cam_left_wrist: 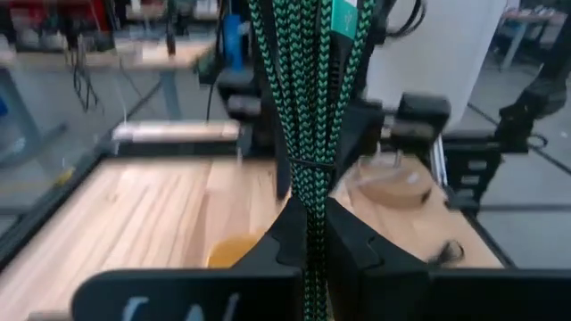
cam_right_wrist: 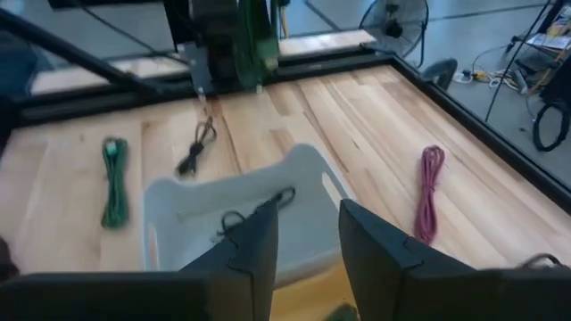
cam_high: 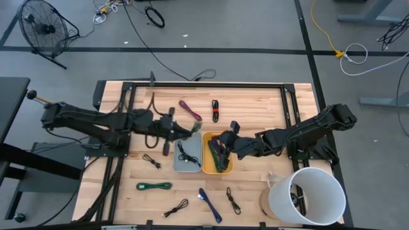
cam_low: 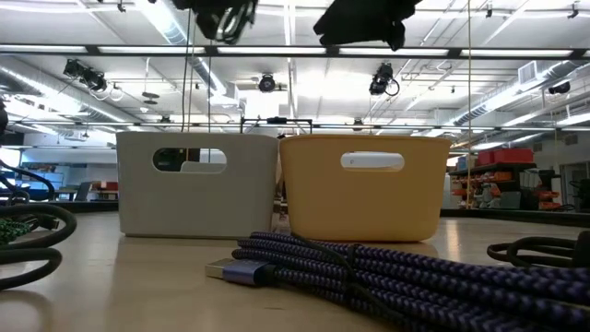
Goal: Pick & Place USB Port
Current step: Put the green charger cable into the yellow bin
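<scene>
Left hand: clenched on a bundled green-and-black braided cable, the cable pinched between both fingers and held in the air above the far edge of the grey bin. Right hand: released, fingers parted with nothing between them, held over the yellow bin.

Bins: two, side by side and touching near the middle of the desk, grey on the left, yellow on the right. The grey bin holds one black cable. The yellow bin holds dark and green cabling; the count inside cannot be told.

Loose cables on the desk: seven counted in the high view.
- One magenta and one red-and-black, far side, well clear of the bins.
- One small black, just left of the grey bin.
- One green, one black, one blue braided and one black, along the near edge.

A white bucket and a tape roll occupy the near right corner. Open wood lies at the far right of the desk and at the far left. A black frame borders the desk edges.
</scene>
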Robot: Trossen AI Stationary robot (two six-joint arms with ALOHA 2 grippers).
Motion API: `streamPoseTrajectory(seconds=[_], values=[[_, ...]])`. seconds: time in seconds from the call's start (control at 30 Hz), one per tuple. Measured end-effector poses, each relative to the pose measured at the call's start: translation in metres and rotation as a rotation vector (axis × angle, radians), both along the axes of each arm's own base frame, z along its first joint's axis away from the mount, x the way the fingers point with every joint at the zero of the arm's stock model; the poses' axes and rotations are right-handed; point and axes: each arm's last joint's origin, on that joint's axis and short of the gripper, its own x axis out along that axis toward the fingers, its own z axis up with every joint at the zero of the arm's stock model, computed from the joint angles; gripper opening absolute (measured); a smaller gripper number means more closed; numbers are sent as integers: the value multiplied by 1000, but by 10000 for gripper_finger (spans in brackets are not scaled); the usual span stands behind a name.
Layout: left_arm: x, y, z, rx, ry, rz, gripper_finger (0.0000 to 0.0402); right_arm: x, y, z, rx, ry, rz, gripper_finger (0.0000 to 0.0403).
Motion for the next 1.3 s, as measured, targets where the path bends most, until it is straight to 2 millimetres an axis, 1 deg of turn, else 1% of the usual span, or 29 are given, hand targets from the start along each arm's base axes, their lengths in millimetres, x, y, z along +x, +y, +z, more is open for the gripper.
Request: streamPoseTrajectory(seconds=[0.07,0.17,0.23,0.33,0.47,0.67,0.77,0.97,1.03,1.07,1.13,1.17,1.3], values=[[10,-2,-4,22,-24,-10,17,1,0,3,1,-31,5,123],[24,-5,-17,33,-12,-23,17,4,1,9,-18,-85,17,123],[31,-6,-23,32,-12,-33,17,6,0,14,-44,-130,19,123],[36,-7,-26,31,-24,-37,17,9,-1,23,-72,-211,27,123],[36,-7,-23,29,-43,-35,17,12,-5,29,-111,-263,34,123],[35,-7,-21,27,-61,-39,17,15,-14,33,-85,-305,57,123],[35,-8,-20,25,-74,-50,17,17,-16,36,-65,-343,100,123],[36,-8,-18,24,-93,-51,16,18,-17,39,-69,-370,115,120],[36,-8,-18,24,-92,-48,16,17,-18,39,-71,-368,102,103],[36,-8,-18,24,-92,-46,16,17,-18,39,-70,-366,102,85],[36,-7,-18,26,-88,-41,17,18,-18,38,-81,-357,104,36],[36,-7,-18,26,-88,-39,24,18,-18,38,-96,-354,107,21],[36,-7,-18,30,-91,-11,70,17,-19,39,-98,-357,78,9]])
